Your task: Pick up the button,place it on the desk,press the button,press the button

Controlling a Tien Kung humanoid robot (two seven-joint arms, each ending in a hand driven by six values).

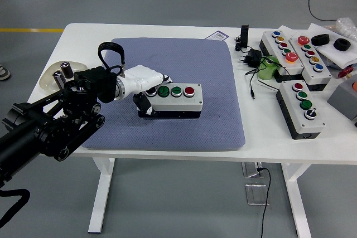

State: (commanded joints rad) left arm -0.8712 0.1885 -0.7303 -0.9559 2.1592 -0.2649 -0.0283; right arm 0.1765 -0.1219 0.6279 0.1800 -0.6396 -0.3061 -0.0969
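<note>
A grey button box (pixel 174 99) with a black base lies on the blue-grey mat (pixel 184 65). It carries a black knob at its left end, two green buttons (pixel 170 90) and a red button (pixel 189 90). My left hand (pixel 146 85), white with dark fingertips, rests on the box's left end. Its fingers curl over the top by the black knob and the thumb hangs down the front left side. I cannot tell whether it grips the box or only touches it. My right arm is out of view.
Three more button boxes (pixel 301 107) lie at the right of the white table (pixel 268 143), with a black power adapter (pixel 252 57), cables and a green object (pixel 268 68). A clear dish (pixel 56 76) sits at the left edge behind my arm.
</note>
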